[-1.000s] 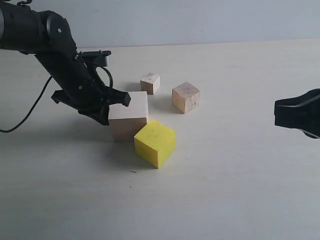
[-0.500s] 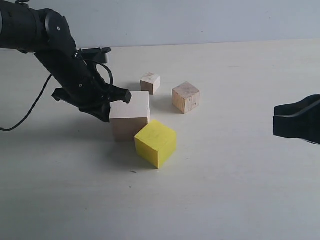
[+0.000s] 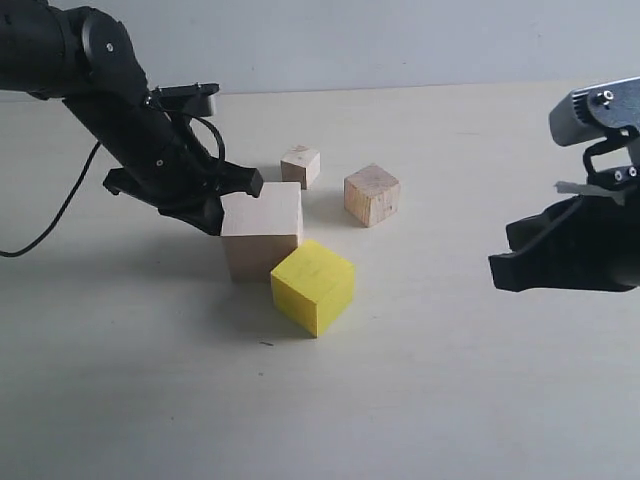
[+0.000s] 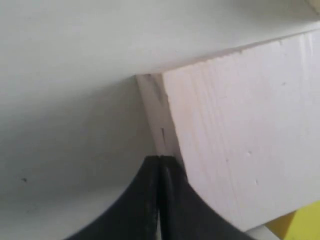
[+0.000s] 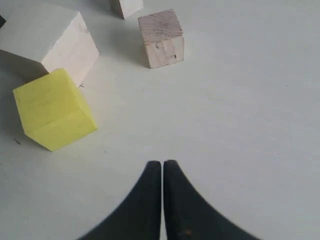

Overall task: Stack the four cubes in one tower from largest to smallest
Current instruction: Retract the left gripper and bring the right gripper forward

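The left gripper (image 4: 159,161) has its two black fingers pressed together with nothing between them. Their tip sits against a vertical edge of the large pale wooden cube (image 3: 262,225), on the side facing the left arm. That cube rests flat on the pale table (image 3: 450,390), and none of the four cubes is stacked yet.

The bright yellow cube (image 3: 312,285) sits just beside the large cube's near corner, turned at an angle. Whether the two touch is unclear. The tiny wooden cube (image 3: 300,165) lies near the large cube's far side, and the medium wooden cube (image 3: 371,194) lies a little beyond it, towards the right arm. The right gripper (image 5: 162,164), fingers also together and empty, hangs well apart from the large cube.

The cubes look rigid and probably light, with flat faces that should not give. Each is best taken squarely across two opposite faces. The yellow one looks smoother and may slip. No container is in view.
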You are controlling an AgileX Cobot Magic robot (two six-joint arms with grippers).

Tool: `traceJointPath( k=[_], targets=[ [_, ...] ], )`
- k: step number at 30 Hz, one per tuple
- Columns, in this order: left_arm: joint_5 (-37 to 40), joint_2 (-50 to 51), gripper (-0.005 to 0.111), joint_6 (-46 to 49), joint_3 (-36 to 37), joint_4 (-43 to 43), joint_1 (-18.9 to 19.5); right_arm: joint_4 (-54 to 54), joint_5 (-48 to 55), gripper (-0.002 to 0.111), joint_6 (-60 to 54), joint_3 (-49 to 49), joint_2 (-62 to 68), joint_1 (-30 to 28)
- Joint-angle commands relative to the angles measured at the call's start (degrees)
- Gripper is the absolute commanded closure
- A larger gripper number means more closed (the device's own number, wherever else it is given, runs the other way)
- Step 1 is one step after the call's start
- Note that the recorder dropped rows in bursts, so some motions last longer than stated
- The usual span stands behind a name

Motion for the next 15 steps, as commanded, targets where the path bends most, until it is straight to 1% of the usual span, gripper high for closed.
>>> traceJointPath(
  k=[1,6,10,15],
  targets=[
    [-1.5,-0.8,0.107,0.0,0.0,-0.7,-0.4,2.8,1.6,0.098,-3.3,-3.3,2.7,0.1],
    [-1.6,-0.8,0.107,0.0,0.0,-1.2,-0.4,3.9,4.3,0.096,-4.9,-6.3,3.0,0.1],
    [-0.4,-1.1,0.107,0.0,0.0,-1.1,-0.4,3.9,5.1,0.096,-7.6,-6.6,3.4,0.1],
    [0.1,-1.4,0.107,0.0,0.0,-1.1,-0.4,3.9,5.1,0.096,-7.8,-6.6,3.8,0.1]
  ],
)
